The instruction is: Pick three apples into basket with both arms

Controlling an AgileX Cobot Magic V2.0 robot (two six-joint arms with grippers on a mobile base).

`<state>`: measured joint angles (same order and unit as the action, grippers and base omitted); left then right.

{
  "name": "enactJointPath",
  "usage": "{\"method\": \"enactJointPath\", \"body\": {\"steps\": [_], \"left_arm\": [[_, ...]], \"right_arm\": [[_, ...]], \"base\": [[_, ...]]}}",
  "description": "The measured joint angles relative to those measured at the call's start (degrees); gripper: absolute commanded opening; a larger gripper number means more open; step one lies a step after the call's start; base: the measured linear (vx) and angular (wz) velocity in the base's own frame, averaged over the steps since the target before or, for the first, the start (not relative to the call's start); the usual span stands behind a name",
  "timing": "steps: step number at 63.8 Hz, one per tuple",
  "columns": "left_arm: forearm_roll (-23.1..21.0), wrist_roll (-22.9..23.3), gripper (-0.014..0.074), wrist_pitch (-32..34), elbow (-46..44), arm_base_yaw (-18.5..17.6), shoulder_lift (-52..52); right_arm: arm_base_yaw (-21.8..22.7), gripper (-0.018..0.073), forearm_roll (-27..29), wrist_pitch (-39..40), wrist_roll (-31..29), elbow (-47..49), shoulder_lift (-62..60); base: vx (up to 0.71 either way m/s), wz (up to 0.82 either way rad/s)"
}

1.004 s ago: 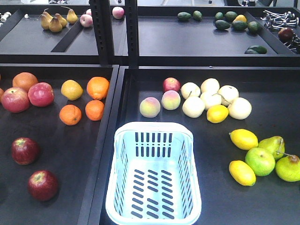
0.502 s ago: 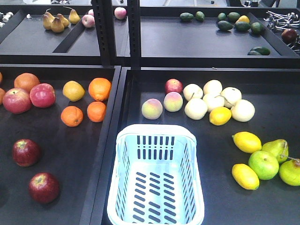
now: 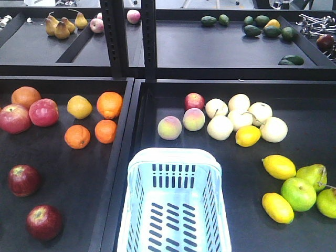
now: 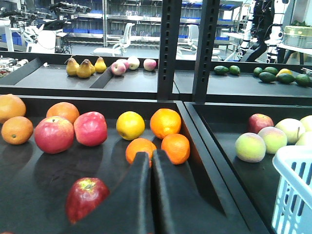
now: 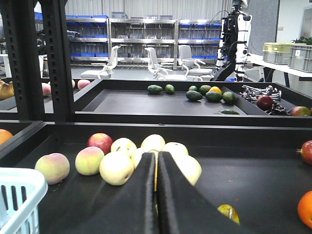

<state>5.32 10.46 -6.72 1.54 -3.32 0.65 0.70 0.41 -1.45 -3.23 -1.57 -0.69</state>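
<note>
Empty basket (image 3: 173, 155), dark red apples (image 3: 23, 180) unpicked near left; left end effector (image 4: 150, 158) and right end effector (image 5: 157, 157) both pressed together.

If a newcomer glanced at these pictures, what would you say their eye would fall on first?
The pale blue basket stands at the front of the right tray, with nothing visible inside it. In the left tray, two dark red apples lie apart from the oranges and pinker apples behind them. In the wrist views the left gripper and the right gripper loom black in the foreground, both shut.
</note>
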Motion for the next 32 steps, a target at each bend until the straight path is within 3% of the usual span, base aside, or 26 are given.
{"method": "enactJointPath", "body": {"steps": [32], "left_arm": [[0.0, 0.0, -0.0006, 0.0, 0.0, 0.0, 0.0]], "right_arm": [[0.0, -0.0009, 0.0, 0.0, 0.0, 0.0, 0.0]], "base": [[0.02, -0.02]]}}
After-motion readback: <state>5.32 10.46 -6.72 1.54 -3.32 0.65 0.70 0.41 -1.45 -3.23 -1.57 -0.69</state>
